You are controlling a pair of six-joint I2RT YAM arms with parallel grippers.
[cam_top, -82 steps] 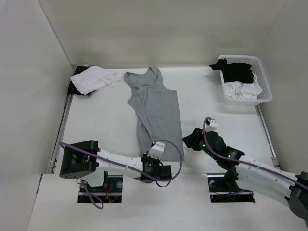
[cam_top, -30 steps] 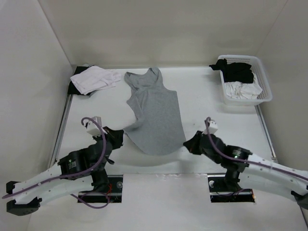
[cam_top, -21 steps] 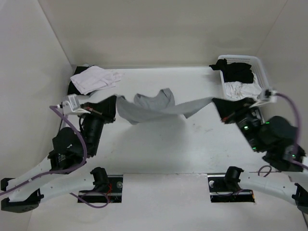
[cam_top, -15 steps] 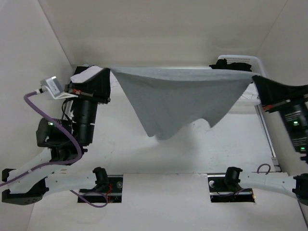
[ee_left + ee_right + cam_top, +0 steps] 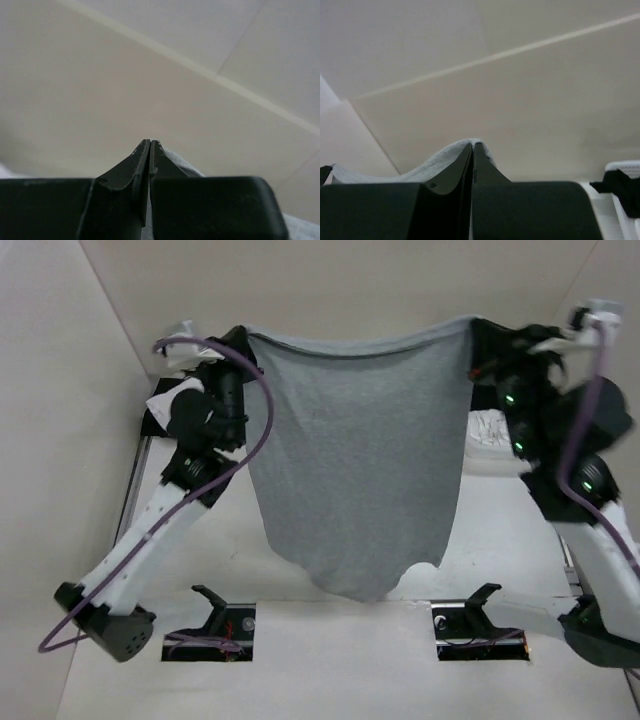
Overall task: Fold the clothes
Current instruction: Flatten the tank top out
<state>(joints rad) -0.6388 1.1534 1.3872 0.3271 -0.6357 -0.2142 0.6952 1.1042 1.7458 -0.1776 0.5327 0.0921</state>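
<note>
A robot lab test cell: plain white walls (image 5: 330, 280) box in a white surface (image 5: 500, 540) carrying a cabled left arm (image 5: 150, 530) and right arm (image 5: 600, 550).

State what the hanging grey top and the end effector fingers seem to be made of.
Grey top: soft knit fabric, matte and heathered; it sags and drapes in folds between the grips. End effector fingers: probably moulded plastic, matte black, smooth-edged; coated metal is possible.

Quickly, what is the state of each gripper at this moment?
The left gripper: closed, holding one upper corner of the hanging grey tank top.
The right gripper: closed, holding the other upper corner of it.
</note>
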